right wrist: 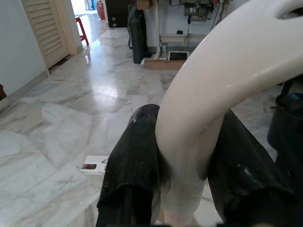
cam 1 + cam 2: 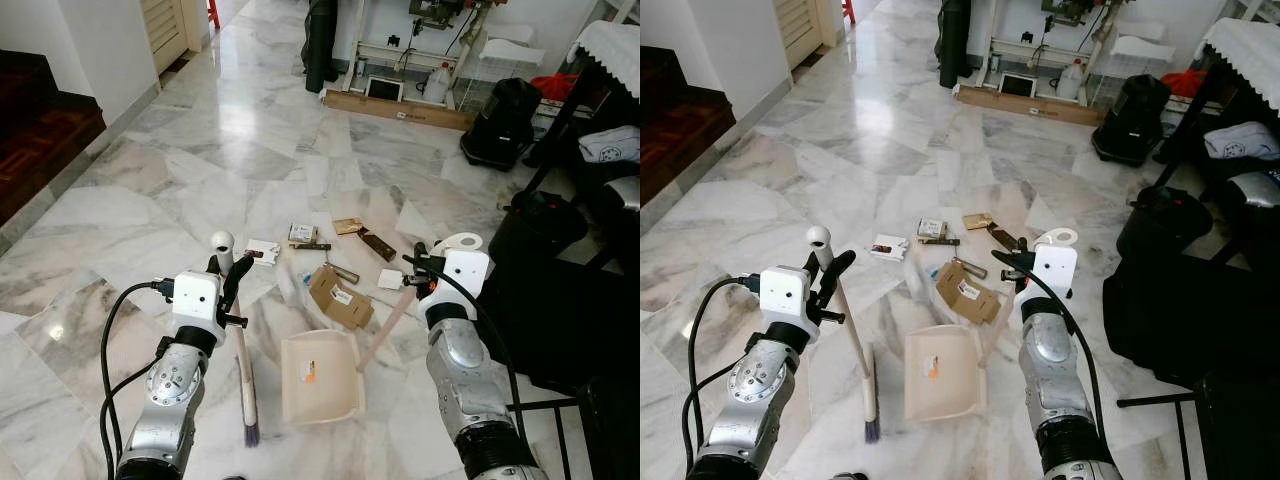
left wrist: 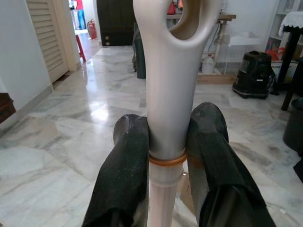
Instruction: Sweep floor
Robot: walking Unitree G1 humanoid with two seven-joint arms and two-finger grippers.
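Observation:
My left gripper (image 2: 228, 272) is shut on the cream broom handle (image 3: 168, 94), which runs down to dark bristles (image 2: 250, 430) on the marble floor. A cream dustpan (image 2: 320, 378) rests on the floor between my arms, its long handle (image 1: 222, 80) clamped in my right gripper (image 2: 418, 272). Ahead of the dustpan lies scattered litter: a torn cardboard piece (image 2: 338, 295), a small printed box (image 2: 302, 233), a brown wrapper (image 2: 347, 226), a white card (image 2: 263, 251) and a white scrap (image 2: 390, 279).
A black bag and dark furniture (image 2: 545, 260) stand close on my right. A black vacuum cleaner (image 2: 500, 122) and a long cardboard box (image 2: 398, 109) sit at the back. Dark wooden stairs (image 2: 35, 140) rise at left. Open marble floor stretches ahead.

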